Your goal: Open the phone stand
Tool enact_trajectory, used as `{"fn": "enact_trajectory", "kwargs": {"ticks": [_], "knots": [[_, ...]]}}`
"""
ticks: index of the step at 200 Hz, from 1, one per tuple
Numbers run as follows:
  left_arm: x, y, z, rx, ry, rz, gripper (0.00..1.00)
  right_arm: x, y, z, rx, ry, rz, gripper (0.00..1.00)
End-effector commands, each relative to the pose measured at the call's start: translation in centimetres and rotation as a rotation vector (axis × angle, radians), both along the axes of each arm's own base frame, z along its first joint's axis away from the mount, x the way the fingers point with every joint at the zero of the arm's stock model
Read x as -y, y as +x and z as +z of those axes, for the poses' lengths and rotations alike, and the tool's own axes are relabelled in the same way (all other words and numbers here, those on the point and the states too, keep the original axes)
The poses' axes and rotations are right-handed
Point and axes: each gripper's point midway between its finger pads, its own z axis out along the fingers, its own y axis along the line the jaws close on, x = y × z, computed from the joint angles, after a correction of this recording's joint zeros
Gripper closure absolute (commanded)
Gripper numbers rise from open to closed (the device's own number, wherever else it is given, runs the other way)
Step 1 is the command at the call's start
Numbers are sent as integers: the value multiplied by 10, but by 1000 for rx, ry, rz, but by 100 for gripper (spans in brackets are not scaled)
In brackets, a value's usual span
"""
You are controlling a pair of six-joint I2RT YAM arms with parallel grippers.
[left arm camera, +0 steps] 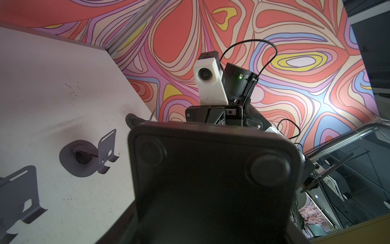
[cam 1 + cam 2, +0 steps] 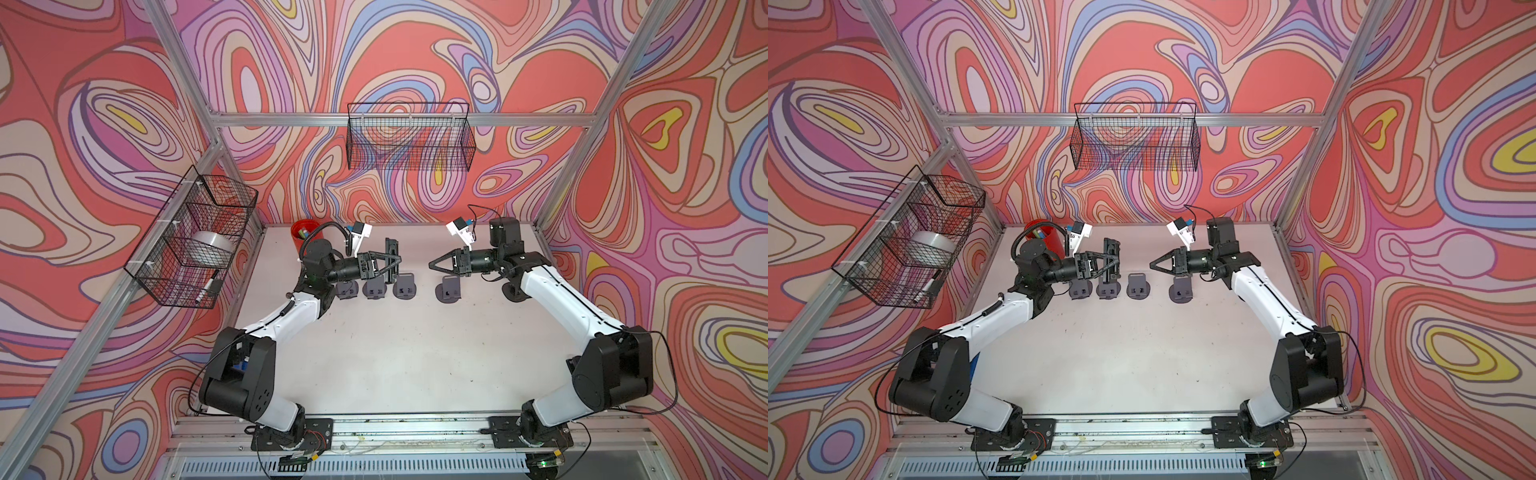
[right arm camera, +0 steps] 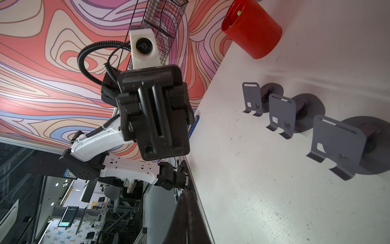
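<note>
A black folded phone stand (image 2: 392,254) (image 2: 1111,252) hangs above the back of the table, with my left gripper (image 2: 394,266) (image 2: 1116,261) shut on its middle. In the left wrist view its dark base with two round pads (image 1: 211,179) fills the foreground and hides the fingers. The right wrist view shows its face with the hinged arm folded flat (image 3: 154,114). My right gripper (image 2: 433,264) (image 2: 1153,264) points at the stand from the right, a short gap away. Its fingers (image 3: 187,219) are pressed together with nothing between them.
Several grey metal stands (image 2: 374,289) (image 2: 449,289) (image 3: 280,114) stand opened in a row on the white table (image 2: 395,353), below both grippers. A red cup (image 2: 302,235) sits at the back left. Wire baskets (image 2: 409,137) (image 2: 195,241) hang on the walls.
</note>
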Motion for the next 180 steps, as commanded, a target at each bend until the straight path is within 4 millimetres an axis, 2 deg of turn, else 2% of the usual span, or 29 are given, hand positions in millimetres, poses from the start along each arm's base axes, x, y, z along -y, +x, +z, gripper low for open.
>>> {"fn": "enact_trajectory", "kwargs": {"ticks": [1,12,38,78,137,180], "knots": [[2,-5,23,81,-50,4,97,-8,-5,21,104,-21,-4,78],[6,-6,22,79,-44,1,97,-17,-7,22,133,-42,-6,69],[18,-10,23,83,-34,-6,97,-39,-9,25,194,-65,-16,59],[26,-13,22,80,-34,-8,97,-51,-4,32,222,-20,-35,59],[29,-9,28,95,-43,2,98,-62,-8,27,200,-11,-12,60],[31,-3,37,112,-59,9,98,-69,-14,21,189,-7,-9,54]]}}
